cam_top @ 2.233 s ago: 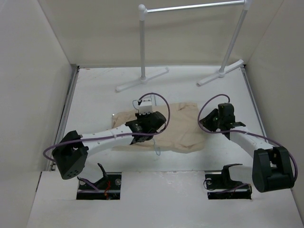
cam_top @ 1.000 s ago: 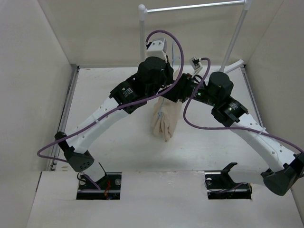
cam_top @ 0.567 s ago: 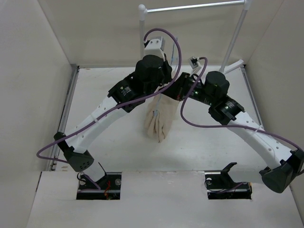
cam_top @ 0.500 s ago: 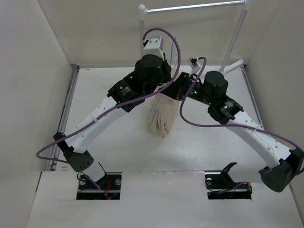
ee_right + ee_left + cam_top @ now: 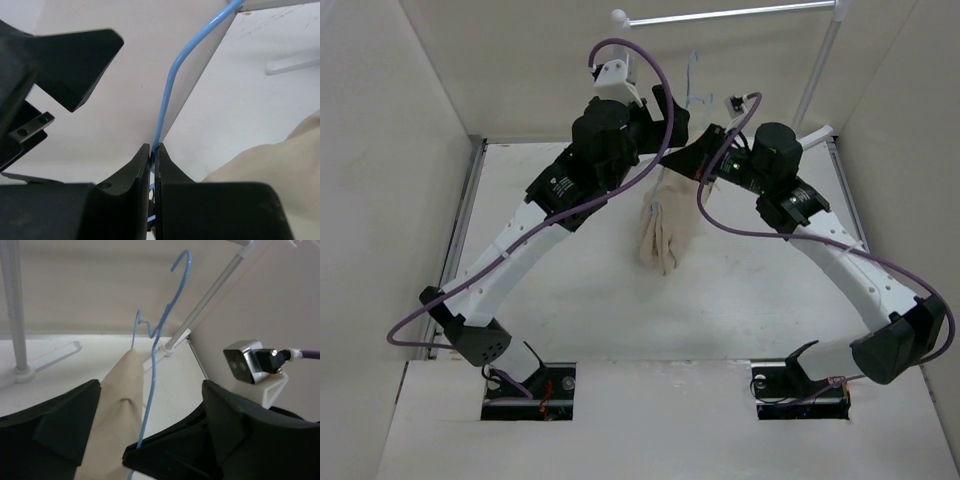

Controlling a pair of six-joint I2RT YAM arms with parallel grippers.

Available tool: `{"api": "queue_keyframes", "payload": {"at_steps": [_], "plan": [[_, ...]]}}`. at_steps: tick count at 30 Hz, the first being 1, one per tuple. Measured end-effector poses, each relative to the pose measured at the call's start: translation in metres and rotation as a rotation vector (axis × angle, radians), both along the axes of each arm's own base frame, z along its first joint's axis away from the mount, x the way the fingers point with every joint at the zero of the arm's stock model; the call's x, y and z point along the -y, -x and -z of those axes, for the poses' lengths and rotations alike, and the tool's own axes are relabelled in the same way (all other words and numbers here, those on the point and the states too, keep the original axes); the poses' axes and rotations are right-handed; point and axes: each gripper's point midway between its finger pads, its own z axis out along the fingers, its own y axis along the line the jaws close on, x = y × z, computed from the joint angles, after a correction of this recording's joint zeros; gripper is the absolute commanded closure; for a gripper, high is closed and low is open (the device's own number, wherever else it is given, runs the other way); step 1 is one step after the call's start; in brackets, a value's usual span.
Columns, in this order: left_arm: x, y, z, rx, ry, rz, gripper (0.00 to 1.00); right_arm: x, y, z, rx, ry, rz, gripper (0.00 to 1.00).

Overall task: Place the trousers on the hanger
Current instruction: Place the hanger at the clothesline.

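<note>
The beige trousers [image 5: 660, 235] hang folded over a thin light-blue wire hanger [image 5: 692, 80], well above the table. My right gripper [image 5: 703, 163] is shut on the hanger's wire, and in the right wrist view its jaws [image 5: 153, 148] pinch the blue hanger [image 5: 172, 85] with the trousers [image 5: 280, 170] at lower right. My left gripper [image 5: 665, 108] is open just left of the hook. In the left wrist view the hanger [image 5: 165, 320] and trousers [image 5: 117, 410] rise between its spread fingers [image 5: 50, 425] without being gripped.
The white-poled garment rack stands at the back, its metal rail [image 5: 730, 15] overhead, right pole [image 5: 815, 80] and foot [image 5: 810, 138] close behind the right arm. A rack pole [image 5: 12, 305] shows in the left wrist view. White walls enclose the table [image 5: 570, 300].
The left gripper has opened, released the hanger and moved up and back. The right gripper closed on the hanger wire and now carries the hanging trousers alone.
</note>
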Motion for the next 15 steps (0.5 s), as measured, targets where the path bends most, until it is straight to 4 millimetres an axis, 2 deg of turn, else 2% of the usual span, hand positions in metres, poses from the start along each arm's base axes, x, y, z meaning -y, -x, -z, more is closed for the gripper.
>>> {"api": "queue_keyframes", "payload": {"at_steps": [1,6,9,12,15], "plan": [[-0.003,-0.002,-0.002,0.004,0.003,-0.006,0.01,0.001,-0.007,-0.003,0.001,-0.002,0.008,1.00],[-0.026,-0.013,-0.013,0.031,0.019,-0.043,0.00,0.020,-0.046,-0.023,0.030,-0.014,0.074,1.00],[-0.057,-0.019,-0.009,0.039,0.021,-0.099,0.00,0.042,-0.076,-0.038,0.049,-0.019,0.135,1.00],[-0.115,-0.035,0.017,0.006,-0.004,-0.228,0.00,0.069,-0.110,-0.049,0.056,-0.019,0.202,1.00],[-0.162,-0.050,0.064,-0.078,-0.034,-0.338,0.00,0.096,-0.144,-0.051,0.046,-0.012,0.264,1.00]]}}
